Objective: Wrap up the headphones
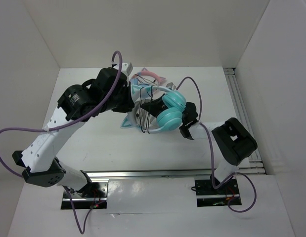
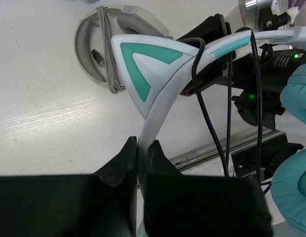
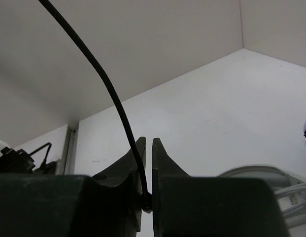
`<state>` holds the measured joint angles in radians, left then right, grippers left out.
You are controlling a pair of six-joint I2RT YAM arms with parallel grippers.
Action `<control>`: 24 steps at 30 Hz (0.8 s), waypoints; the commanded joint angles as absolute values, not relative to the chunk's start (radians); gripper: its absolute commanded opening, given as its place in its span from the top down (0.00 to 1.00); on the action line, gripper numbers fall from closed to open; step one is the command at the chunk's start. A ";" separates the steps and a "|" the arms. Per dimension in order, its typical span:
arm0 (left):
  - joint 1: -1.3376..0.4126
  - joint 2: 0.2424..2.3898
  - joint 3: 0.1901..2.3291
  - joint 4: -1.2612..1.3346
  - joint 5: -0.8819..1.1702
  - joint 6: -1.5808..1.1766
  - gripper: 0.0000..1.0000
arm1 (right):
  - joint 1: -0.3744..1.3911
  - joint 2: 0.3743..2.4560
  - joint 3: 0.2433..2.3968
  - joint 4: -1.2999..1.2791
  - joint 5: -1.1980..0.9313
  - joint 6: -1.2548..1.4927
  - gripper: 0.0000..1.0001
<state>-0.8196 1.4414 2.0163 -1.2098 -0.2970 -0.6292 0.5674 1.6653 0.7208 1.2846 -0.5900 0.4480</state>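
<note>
1. At the middle of the table (image 1: 93, 143), we locate the headphones (image 1: 171, 109) between the two arms. The teal ear cups sit to the right and the white headband (image 2: 160, 106) runs off to the left.
2. We read the left gripper (image 2: 141, 144) as closed to a narrow gap. Its two black fingers clamp the flat edge of the headband, just below the teal cat ear (image 2: 143, 64).
3. We read the right gripper (image 3: 147, 144) as closed to a thin slit. The black cable (image 3: 109, 91) drops into that slit and is pinched low between the fingers. From there it rises in a taut curve toward the upper left of the right wrist view.
4. In the top view, the right gripper's fingers sit just left of the ear cups, inside the headband loop.
5. In the left wrist view, we count several cable strands draped over the headband, hanging down beside the fingers.
6. Beyond the headband, the grey-white headphones (image 2: 91, 47) lie flat on the table with a grey cord against the ear cup.
7. On the far side, the blue-and-pink headphones (image 1: 149, 74) lie just behind the teal set.
</note>
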 commanded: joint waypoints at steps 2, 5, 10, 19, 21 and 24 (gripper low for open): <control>-0.805 1.411 2.025 -1.117 -0.305 -0.638 1.00 | 0.575 1.681 0.729 1.495 -0.591 0.456 1.00; -0.796 1.402 2.025 -1.117 -0.314 -0.637 1.00 | 0.575 1.672 0.680 1.509 -0.578 0.456 1.00; -0.787 1.411 1.985 -1.135 -0.272 -0.569 1.00 | 0.563 1.569 0.621 1.422 -0.508 0.388 1.00; -0.808 1.284 1.712 -1.126 -0.250 -0.528 1.00 | 0.439 1.462 0.606 1.272 -0.417 0.354 1.00; -0.819 1.266 1.684 -1.126 -0.264 -0.528 1.00 | 0.425 1.451 0.618 1.249 -0.417 0.345 1.00; -0.828 1.230 1.663 -1.135 -0.279 -0.537 1.00 | 0.413 1.451 0.638 1.224 -0.428 0.345 1.00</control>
<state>-0.8173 1.2999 1.6485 -1.2041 -0.2890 -0.5255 0.4175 1.4818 0.6037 1.2453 -0.4431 0.3706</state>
